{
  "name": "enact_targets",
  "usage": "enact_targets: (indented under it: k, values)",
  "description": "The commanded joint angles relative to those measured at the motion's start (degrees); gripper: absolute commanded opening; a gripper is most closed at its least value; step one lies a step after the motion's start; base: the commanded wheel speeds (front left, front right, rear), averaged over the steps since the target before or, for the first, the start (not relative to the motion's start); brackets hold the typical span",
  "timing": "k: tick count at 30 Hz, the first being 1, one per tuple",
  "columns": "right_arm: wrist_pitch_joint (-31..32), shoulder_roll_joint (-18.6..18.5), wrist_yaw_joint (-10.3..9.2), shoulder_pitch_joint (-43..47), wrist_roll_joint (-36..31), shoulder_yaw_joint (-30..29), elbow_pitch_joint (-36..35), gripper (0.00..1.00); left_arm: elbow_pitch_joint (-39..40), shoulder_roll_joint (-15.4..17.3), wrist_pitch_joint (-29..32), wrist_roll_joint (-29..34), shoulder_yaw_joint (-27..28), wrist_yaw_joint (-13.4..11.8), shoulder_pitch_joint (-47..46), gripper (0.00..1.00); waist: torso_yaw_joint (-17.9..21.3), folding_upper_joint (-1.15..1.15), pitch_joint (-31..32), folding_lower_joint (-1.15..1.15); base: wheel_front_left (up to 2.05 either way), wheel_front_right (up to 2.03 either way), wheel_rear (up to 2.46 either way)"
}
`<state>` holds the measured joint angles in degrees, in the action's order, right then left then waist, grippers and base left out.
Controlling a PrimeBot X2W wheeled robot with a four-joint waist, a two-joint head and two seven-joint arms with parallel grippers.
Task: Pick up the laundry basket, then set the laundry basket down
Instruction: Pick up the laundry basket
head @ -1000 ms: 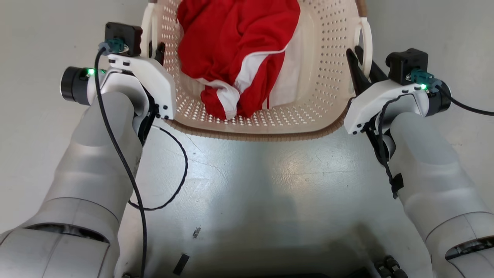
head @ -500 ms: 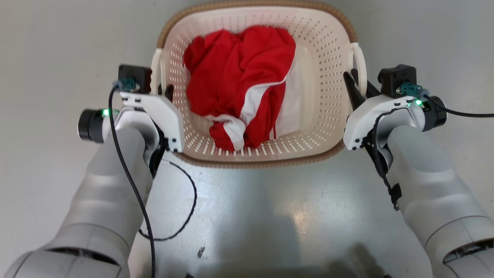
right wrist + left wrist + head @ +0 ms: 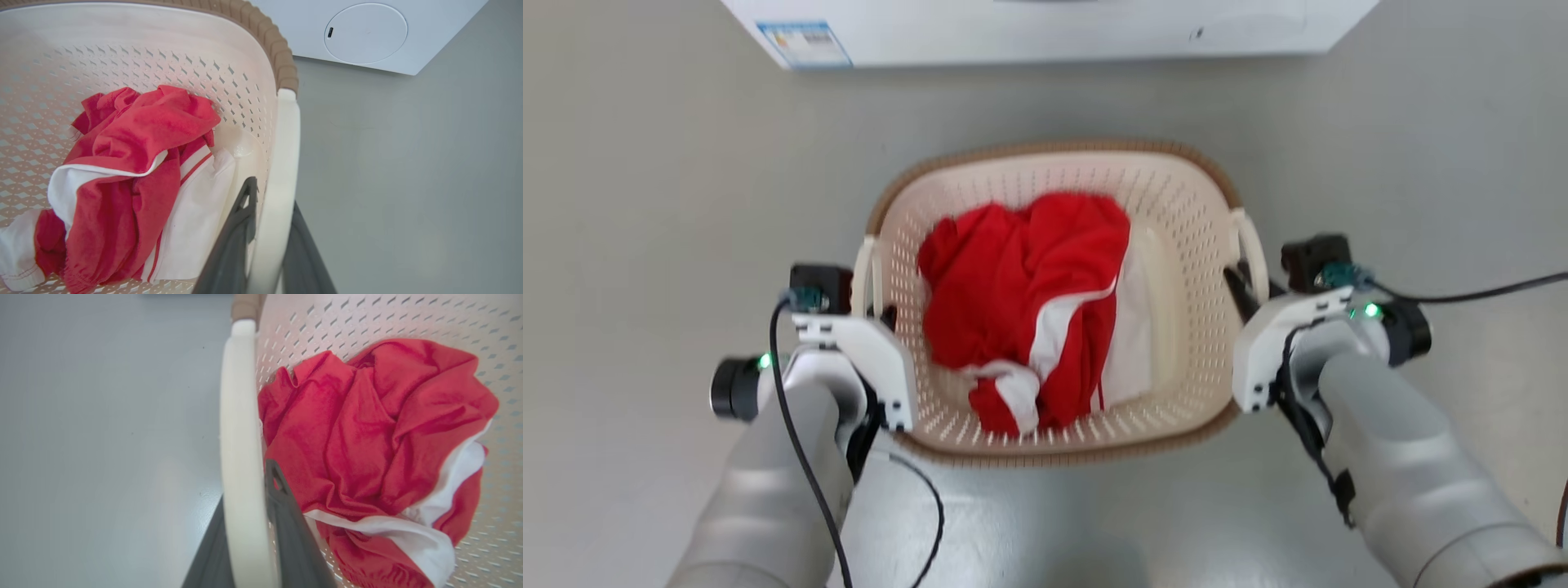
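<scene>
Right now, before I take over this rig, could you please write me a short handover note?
Left gripper: jaws shut on the left loop handle of the laundry basket.
Right gripper: jaws shut on its right loop handle.
Basket holds a red and white garment, short of the washer; lifted or on the floor, I cannot tell.
Done: both handles gripped.
Left: set down, release.

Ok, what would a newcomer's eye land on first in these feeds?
The crumpled red and white garment in the cream laundry basket, centre of the head view. Then the left gripper and right gripper, dark fingers straddling the basket's white loop handles on either side. A white washer stands beyond the basket.
</scene>
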<state>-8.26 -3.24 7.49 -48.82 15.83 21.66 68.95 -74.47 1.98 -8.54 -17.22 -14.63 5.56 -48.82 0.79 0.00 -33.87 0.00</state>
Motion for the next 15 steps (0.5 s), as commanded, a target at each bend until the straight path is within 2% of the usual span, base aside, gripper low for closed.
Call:
enact_targets:
  k: [1, 15]
  values:
    - [0.5, 0.4, 0.00, 2.9, 0.5, 1.9, -1.0, 0.00, 0.5, 2.0, -0.3, -0.1, 0.9, 0.4, 2.2, 0.00, 0.5, 0.00, 4.1, 0.00, 0.00, 0.00, 0.00]
    - [6.1, 0.4, 0.00, 14.0, 9.4, 12.2, -4.2, 0.00, 0.5, 1.8, 2.5, -1.3, -0.6, 0.4, 14.8, 0.00, 2.6, 0.00, 19.4, 0.00, 0.00, 0.00, 0.00]
